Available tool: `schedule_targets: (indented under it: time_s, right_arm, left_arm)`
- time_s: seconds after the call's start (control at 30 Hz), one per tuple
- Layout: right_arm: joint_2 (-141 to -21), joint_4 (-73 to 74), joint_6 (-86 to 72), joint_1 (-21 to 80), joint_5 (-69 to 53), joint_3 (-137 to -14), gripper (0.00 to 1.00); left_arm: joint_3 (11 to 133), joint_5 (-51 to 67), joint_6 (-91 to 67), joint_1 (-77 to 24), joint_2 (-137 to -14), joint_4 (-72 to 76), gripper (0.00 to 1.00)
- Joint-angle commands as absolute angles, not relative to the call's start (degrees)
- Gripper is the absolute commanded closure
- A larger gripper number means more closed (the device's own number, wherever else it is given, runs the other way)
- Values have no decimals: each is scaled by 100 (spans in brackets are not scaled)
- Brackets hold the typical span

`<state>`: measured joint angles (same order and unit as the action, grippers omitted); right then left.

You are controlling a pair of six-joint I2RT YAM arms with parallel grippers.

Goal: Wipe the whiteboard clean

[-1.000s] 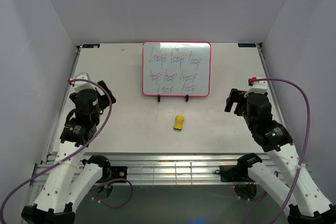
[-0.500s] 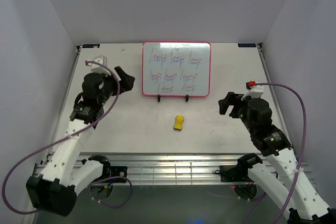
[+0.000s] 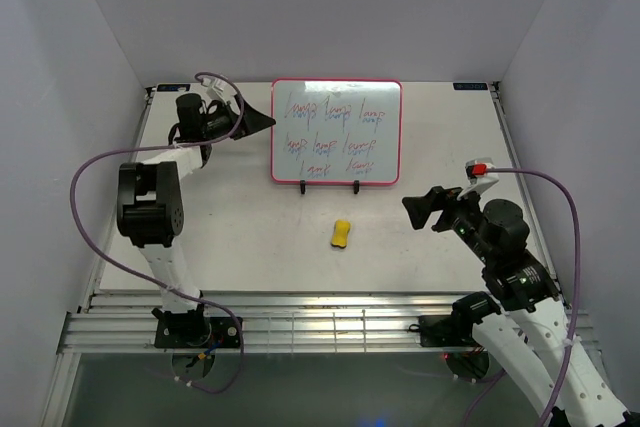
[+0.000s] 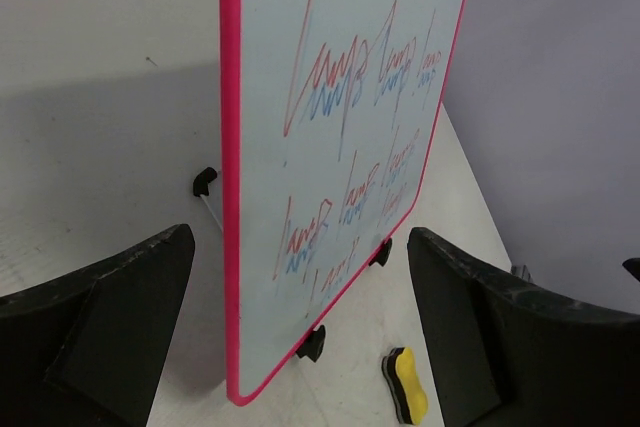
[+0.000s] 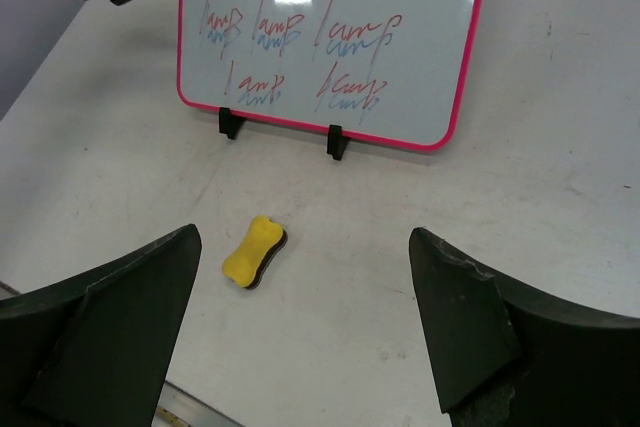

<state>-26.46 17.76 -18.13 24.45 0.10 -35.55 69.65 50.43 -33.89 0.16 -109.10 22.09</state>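
Note:
The whiteboard [image 3: 336,132] stands upright on a black wire stand [image 3: 303,187] at the back middle of the table, its pink-red frame enclosing red and blue scribbles. My left gripper [image 3: 256,119] is open and stretched out level toward the board's left edge. In the left wrist view that edge of the whiteboard [image 4: 340,147] lies between the left gripper's [image 4: 300,237] two fingers, a little ahead of them. A yellow eraser [image 3: 342,234] lies flat in front of the board. My right gripper [image 3: 420,209] hangs open to the eraser's right, above the table, holding nothing. In the right wrist view the eraser [image 5: 254,250] lies ahead and left of the right gripper [image 5: 302,235].
Grey walls close in the table on the left, right and back. A metal rail [image 3: 320,307] runs along the near edge. The left arm's purple cable [image 3: 85,207] loops over the table's left side. The right arm's cable [image 3: 575,227] arcs by the right edge.
The left arm has swung up from the near left and reached out to the board's left edge. The right gripper has moved left and tipped toward the eraser. Board and eraser have not moved.

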Motion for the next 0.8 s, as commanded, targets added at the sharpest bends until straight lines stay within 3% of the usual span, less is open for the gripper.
schedule_targets:
  time_s: [0.0, 0.27, 0.37, 0.77]
  right_arm:
    - [-2514, 1503, -1688, 2461, -123, -3568, 10]
    - [-2575, 1609, -1538, 2461, -61, -3639, 10]
    - [-2654, 1538, -1564, 2452, -158, -3621, 10]
    - [-2856, 1433, -1582, 2452, -219, -3542, 9]
  left_arm:
    - [7478, 6099, -3419, -18, -11336, 2804, 2]
    - [8269, 7048, -3839, 185, -12619, 3321, 2]
    - [8577, 7443, -4532, 167, -13120, 4242, 2]
    - [8841, 7435, -6072, -114, -13649, 6011, 4]
